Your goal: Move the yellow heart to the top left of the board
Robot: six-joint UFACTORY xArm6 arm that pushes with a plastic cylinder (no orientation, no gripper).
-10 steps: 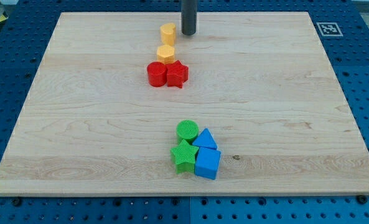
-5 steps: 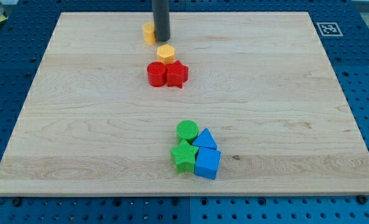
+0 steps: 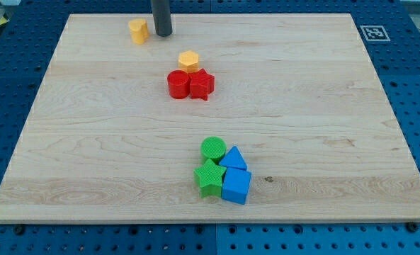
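Standing near the view's top edge of the pale wooden board [image 3: 323,127], my tip [image 3: 163,34] ends a straight dark rod with no claw on it, so it has nothing to open, close or hold. Just to the view's left of my tip, with a narrow gap between them, sits the small yellow heart-shaped block [image 3: 138,31], in the board's upper left part but short of the corner itself.

Below and to the view's right of my tip lies a yellow hexagonal block [image 3: 188,61]. It touches the upper edge of a red pair: a red cylinder block [image 3: 178,84] on the view's left and a red star-shaped block [image 3: 202,84] pressed against it.

Well apart, toward the view's bottom, four blocks huddle together: a green cylinder block [image 3: 213,149], a green star-shaped block [image 3: 210,177], a blue triangular block [image 3: 234,159] and a blue cube block [image 3: 236,186].

At the top right corner is a printed black-and-white marker [image 3: 374,32].
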